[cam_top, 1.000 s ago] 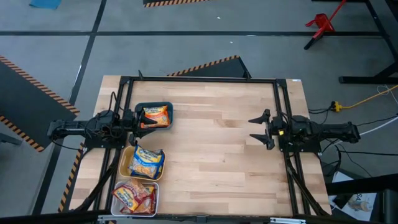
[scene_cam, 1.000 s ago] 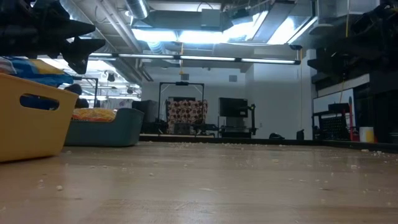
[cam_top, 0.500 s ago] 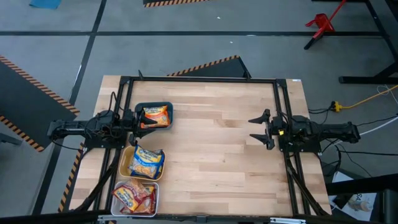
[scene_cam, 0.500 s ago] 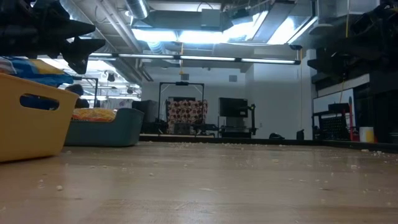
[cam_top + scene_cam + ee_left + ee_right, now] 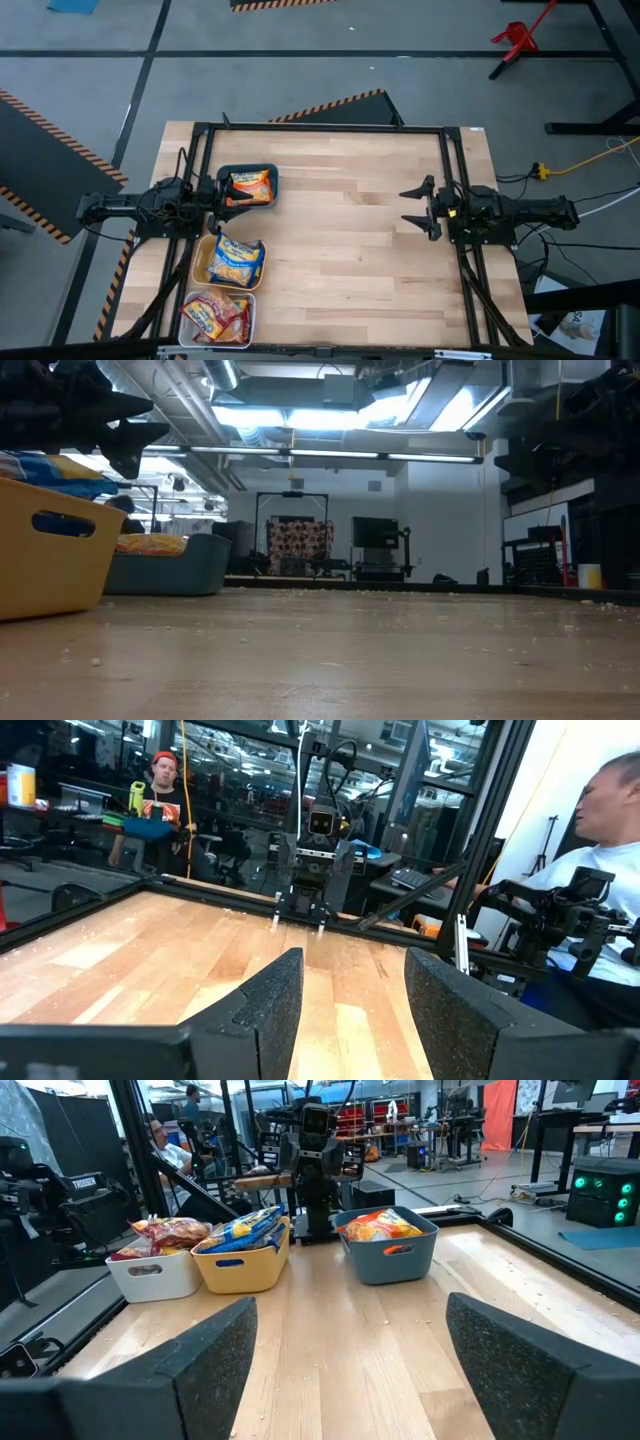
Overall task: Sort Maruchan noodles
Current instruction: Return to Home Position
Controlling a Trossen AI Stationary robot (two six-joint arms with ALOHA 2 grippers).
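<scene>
- Maruchan noodles (image 5: 237, 262) lie sorted by colour in three bins along the left edge of the bench (image 5: 350, 230): orange in the teal bin (image 5: 390, 1258), blue in the yellow bin (image 5: 240, 1267), and red-pink in the white bin (image 5: 155, 1277) by the corner.
- Likely handling: light, with crinkly, slippery film over a brittle block. A gentle pinch across a packet's short width, near its middle, should hold it without cracking.
- Left gripper (image 5: 355, 956) hangs beside the teal bin, fingers spread and empty. The right gripper (image 5: 405, 207) waits at the right edge, fingers spread wide and empty.
- Against the earlier frames nothing differs: arms, bins and packets match.
</scene>
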